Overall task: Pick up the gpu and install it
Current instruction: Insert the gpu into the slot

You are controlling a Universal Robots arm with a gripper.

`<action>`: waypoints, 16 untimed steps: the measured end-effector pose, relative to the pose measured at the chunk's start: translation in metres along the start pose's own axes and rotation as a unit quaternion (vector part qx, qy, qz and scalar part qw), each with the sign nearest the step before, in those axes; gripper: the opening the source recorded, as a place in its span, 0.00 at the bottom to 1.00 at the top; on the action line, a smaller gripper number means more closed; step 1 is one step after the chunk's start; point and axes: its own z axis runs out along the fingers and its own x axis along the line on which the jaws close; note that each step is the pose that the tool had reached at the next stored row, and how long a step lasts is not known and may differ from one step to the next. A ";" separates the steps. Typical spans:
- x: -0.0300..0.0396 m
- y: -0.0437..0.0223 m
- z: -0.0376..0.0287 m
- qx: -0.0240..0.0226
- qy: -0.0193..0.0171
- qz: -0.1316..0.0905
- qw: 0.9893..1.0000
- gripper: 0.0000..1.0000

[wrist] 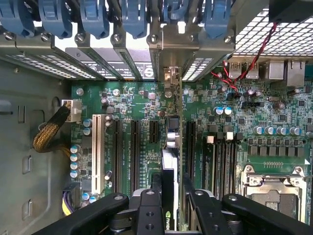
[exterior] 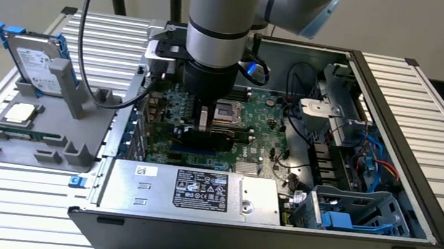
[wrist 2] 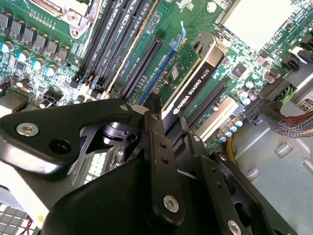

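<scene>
Black tool (wrist 2: 159,120) clamped on gpu (wrist 2: 193,73) | gpu upright over green motherboard (wrist: 132,105) slots

Even, soft room light fills the exterior view, with no hard shadows on the slatted table (exterior: 422,102); the inside of the computer case (exterior: 380,197) sits dimmer, darkest toward five o'clock. In the second wrist view the black gripper linkage (wrist 2: 161,196) is close, soft and out of focus, with dull sheen along its edges, while the motherboard (wrist 2: 58,54) is sharper. In the first wrist view, bright light blows out through the rear vents (wrist: 274,29) at one o'clock.
</scene>
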 end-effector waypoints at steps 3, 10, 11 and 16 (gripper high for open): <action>0.0016 0.0001 0.0001 0.000 0.000 0.000 1.000 0.00; 0.0034 0.0000 0.0010 0.000 0.000 0.001 1.000 0.00; 0.0034 0.0000 0.0016 0.000 0.000 0.001 1.000 0.00; 0.0033 -0.0001 0.0052 0.000 0.000 0.001 1.000 0.00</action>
